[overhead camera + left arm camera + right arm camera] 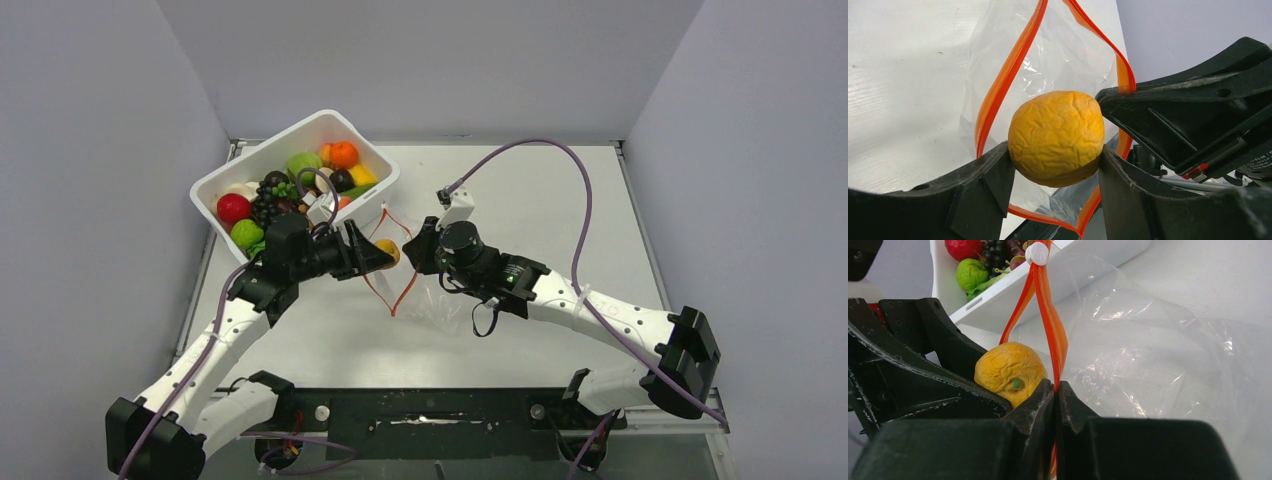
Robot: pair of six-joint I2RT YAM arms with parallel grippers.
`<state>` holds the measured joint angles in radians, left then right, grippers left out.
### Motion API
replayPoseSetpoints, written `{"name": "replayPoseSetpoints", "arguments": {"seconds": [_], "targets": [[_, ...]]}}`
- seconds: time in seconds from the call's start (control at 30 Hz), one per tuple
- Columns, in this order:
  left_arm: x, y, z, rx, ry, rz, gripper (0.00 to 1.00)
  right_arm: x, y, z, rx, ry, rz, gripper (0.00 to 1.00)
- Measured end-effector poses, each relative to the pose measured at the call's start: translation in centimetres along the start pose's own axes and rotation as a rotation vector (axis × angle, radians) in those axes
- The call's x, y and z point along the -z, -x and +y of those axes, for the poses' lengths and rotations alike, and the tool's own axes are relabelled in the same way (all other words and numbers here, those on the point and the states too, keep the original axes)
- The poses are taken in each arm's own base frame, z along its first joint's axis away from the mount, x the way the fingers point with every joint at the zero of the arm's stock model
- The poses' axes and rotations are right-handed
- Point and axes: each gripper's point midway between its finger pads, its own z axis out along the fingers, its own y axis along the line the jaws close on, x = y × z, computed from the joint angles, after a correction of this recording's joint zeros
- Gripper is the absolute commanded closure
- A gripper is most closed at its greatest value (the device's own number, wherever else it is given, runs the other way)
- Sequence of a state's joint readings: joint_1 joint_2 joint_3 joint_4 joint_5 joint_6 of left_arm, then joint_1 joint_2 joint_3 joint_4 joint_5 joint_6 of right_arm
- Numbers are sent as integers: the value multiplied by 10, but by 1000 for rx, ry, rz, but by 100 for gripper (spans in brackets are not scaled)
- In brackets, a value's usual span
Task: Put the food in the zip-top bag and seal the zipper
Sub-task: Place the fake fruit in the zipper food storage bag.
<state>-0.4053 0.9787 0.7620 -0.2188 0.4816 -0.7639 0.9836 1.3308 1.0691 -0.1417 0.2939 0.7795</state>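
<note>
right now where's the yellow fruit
The yellow fruit is mid-table in the top view, gripped by the left hand at the open mouth of the zip-top bag, beside the white bin.

Robot lab test cell, not a home or kitchen. Plain pale grey partition walls (90, 150) box in a flat white tabletop (540, 190) at 9, 12 and 3 o'clock. Two white-and-black jointed robot arms (215, 340) sit on a black metal mounting rail (430, 400) at 6 o'clock, with looped purple cables (530, 142). A white rectangular plastic bin (365, 203) at 11 o'clock holds colourful toy-looking fruit (343, 154).
</note>
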Motion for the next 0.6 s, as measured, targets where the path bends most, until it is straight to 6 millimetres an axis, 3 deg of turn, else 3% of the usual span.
{"name": "replayPoseSetpoints", "arguments": {"seconds": [0.3, 0.6], "targets": [[1, -3, 1, -11, 13, 14, 32, 0, -1, 0, -1, 1, -1, 100], [4, -2, -1, -34, 20, 23, 30, -2, -3, -6, 0, -11, 3, 100]]}}
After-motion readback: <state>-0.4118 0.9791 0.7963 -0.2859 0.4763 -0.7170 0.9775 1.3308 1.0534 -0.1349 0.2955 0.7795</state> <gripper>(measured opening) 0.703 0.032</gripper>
